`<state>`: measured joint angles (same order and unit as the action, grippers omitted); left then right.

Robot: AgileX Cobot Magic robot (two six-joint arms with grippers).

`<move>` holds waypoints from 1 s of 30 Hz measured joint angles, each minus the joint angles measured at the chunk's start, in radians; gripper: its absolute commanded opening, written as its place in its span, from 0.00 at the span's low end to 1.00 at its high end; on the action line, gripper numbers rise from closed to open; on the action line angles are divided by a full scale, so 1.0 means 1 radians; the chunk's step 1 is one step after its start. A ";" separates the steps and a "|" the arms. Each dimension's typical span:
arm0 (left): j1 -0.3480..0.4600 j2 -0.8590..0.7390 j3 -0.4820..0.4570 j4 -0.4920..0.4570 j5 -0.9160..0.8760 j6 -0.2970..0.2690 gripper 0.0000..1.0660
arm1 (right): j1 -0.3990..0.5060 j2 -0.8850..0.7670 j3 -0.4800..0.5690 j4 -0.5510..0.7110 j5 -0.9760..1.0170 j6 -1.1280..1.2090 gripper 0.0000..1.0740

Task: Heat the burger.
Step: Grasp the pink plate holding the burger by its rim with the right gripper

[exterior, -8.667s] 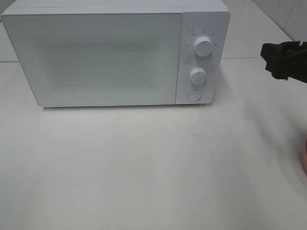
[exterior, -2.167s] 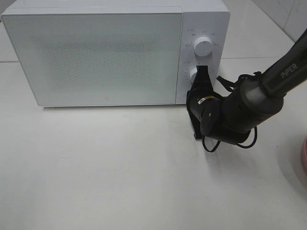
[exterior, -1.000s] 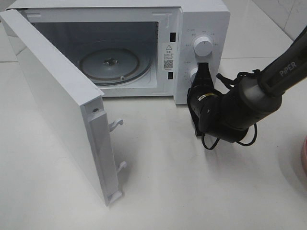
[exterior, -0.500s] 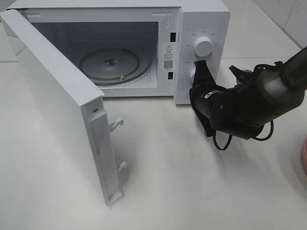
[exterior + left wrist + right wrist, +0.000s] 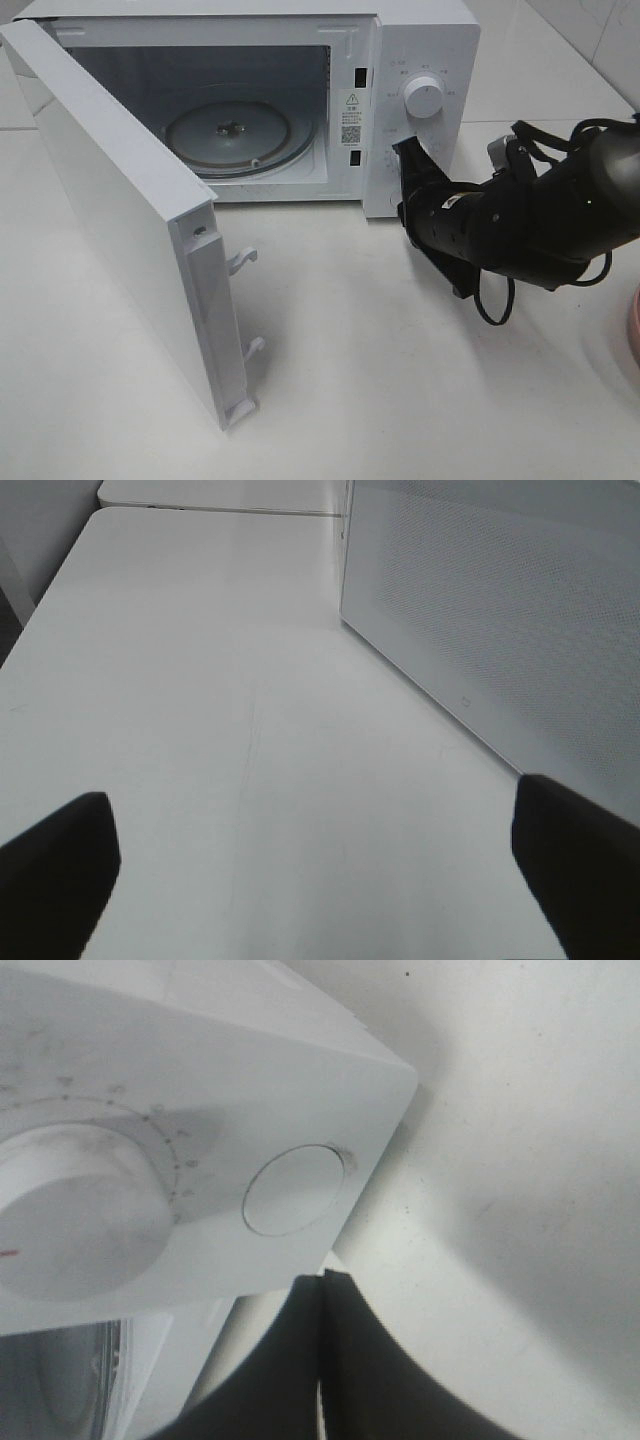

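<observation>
A white table (image 5: 400, 400) fills the scene, with pale tiled wall showing at the far right corner of the high view. At the back of the table stands a white microwave (image 5: 420, 30). Its door (image 5: 120, 220) is swung wide open toward the left, with two latch hooks (image 5: 242, 258) showing on its free edge. Inside, the glass turntable (image 5: 228, 132) lies bare.

The right gripper (image 5: 404, 148) reaches in from the right on a black arm and sits in front of the control panel, below the upper knob (image 5: 424, 98). Its fingers (image 5: 300, 1360) are pressed together with nothing between them. In the right wrist view their tips point at the lower corner of the panel, close to the round button (image 5: 293, 1190) beside the lower knob (image 5: 70, 1225). Whether they touch the panel cannot be told.

The left gripper (image 5: 310, 810) is out of the high view. Its own camera shows the two dark fingers (image 5: 60, 870) spread wide over bare table, holding nothing, with the dotted outer face of the door to one side.

A sliver of a pink rim (image 5: 634, 340) shows at the right edge of the high view. The burger appears in none of the views, so where it is cannot be told.
</observation>
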<state>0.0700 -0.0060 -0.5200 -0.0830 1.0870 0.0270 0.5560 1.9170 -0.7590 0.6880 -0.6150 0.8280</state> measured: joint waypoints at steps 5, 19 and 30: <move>0.000 0.000 0.000 0.000 0.000 0.000 0.94 | 0.000 -0.080 0.039 -0.083 0.103 -0.076 0.03; 0.000 0.000 0.000 0.000 0.000 0.000 0.94 | -0.003 -0.264 0.048 -0.430 0.574 -0.262 0.06; 0.000 0.000 0.000 0.000 0.000 0.000 0.94 | -0.003 -0.440 0.048 -0.604 0.926 -0.579 0.10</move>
<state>0.0700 -0.0060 -0.5200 -0.0830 1.0870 0.0270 0.5530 1.4770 -0.7110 0.0840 0.3110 0.2490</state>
